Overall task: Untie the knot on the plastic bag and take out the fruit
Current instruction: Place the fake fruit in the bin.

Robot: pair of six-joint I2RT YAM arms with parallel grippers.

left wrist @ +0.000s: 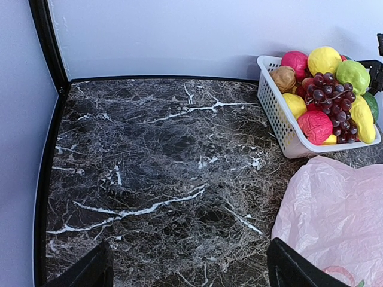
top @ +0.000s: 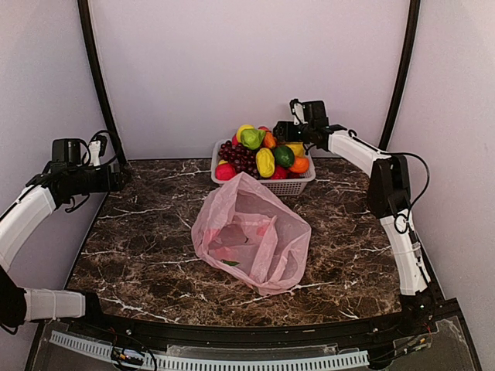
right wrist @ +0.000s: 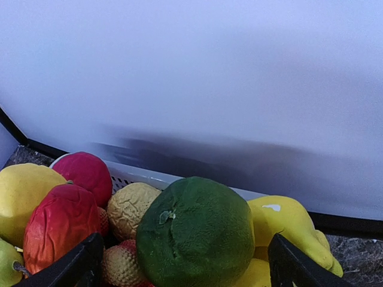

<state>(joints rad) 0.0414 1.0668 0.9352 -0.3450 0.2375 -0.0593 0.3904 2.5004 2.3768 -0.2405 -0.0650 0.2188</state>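
Note:
The pink plastic bag (top: 251,236) lies slumped in the middle of the table, its top loose; I see no knot. Faint reddish shapes and a green leaf (top: 230,263) show through the film. The bag's edge also shows in the left wrist view (left wrist: 335,209). My right gripper (top: 282,133) is open over the white basket (top: 298,185), its jaws on either side of a dark green round fruit (right wrist: 194,233) without touching it. My left gripper (top: 120,176) is open and empty above the table's left edge; it also shows in the left wrist view (left wrist: 188,263).
The basket (left wrist: 278,113) at the back centre is heaped with fruit: purple grapes (left wrist: 332,101), yellow, red, orange and green pieces. A black frame rail (left wrist: 45,36) and pale walls close in the table's left, back and right.

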